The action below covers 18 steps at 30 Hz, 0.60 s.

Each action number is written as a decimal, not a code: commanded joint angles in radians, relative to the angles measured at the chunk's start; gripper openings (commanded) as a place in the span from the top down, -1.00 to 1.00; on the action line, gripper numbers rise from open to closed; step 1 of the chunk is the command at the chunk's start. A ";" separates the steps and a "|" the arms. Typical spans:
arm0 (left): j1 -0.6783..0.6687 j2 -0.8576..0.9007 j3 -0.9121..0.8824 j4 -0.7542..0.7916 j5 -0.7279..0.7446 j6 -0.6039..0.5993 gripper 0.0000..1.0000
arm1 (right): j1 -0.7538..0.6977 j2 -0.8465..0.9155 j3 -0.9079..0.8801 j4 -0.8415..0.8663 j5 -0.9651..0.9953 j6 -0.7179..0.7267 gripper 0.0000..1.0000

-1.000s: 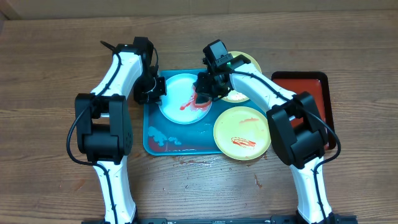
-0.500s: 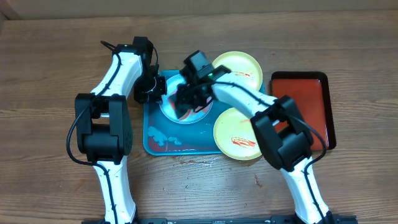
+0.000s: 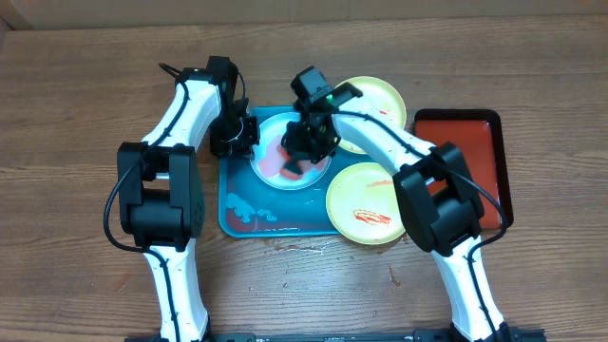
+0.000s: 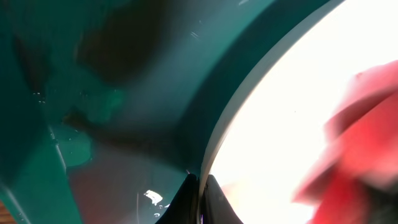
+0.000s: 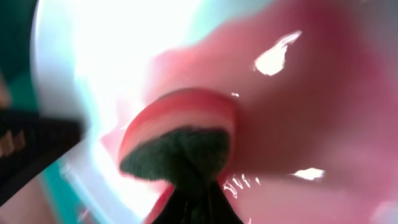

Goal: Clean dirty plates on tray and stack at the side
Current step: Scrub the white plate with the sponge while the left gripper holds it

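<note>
On tray [image 3: 306,215], plate [image 3: 270,144] apparently pink-smeared

Overhead even and sharp, wrist views blurred, plate [image 4: 280,112] blown out white

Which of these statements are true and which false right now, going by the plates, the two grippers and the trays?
1. The left gripper is shut on the rim of the pale blue-white plate. True.
2. The right gripper holds nothing. False: it is shut on a sponge pressed onto the pale blue-white plate.
3. The near yellow-green plate bears red sauce. True.
4. The far yellow-green plate is stacked on the near one. False: they lie apart, both at the right side of the turquoise tray.
5. A plate sits on the red tray. False: no plate shows on it.
</note>
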 commanded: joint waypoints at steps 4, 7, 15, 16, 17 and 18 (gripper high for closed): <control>0.031 -0.028 -0.002 -0.033 -0.058 0.019 0.92 | 0.013 0.021 0.080 -0.044 0.332 -0.093 0.92; 0.044 -0.028 -0.002 -0.072 -0.097 0.019 0.92 | 0.039 0.021 0.080 -0.039 0.372 -0.114 0.93; 0.064 -0.028 -0.002 -0.159 -0.098 0.023 0.92 | 0.105 0.021 0.078 0.049 0.327 -0.135 0.93; 0.064 -0.028 -0.002 -0.162 -0.094 0.023 0.92 | 0.110 0.023 0.077 0.058 0.299 -0.135 0.93; 0.064 -0.028 -0.002 -0.164 -0.091 0.023 0.92 | 0.113 0.026 0.077 0.064 0.278 -0.135 0.93; 0.064 -0.028 -0.002 -0.164 -0.090 0.023 0.91 | 0.116 0.030 0.077 0.071 0.255 -0.132 0.93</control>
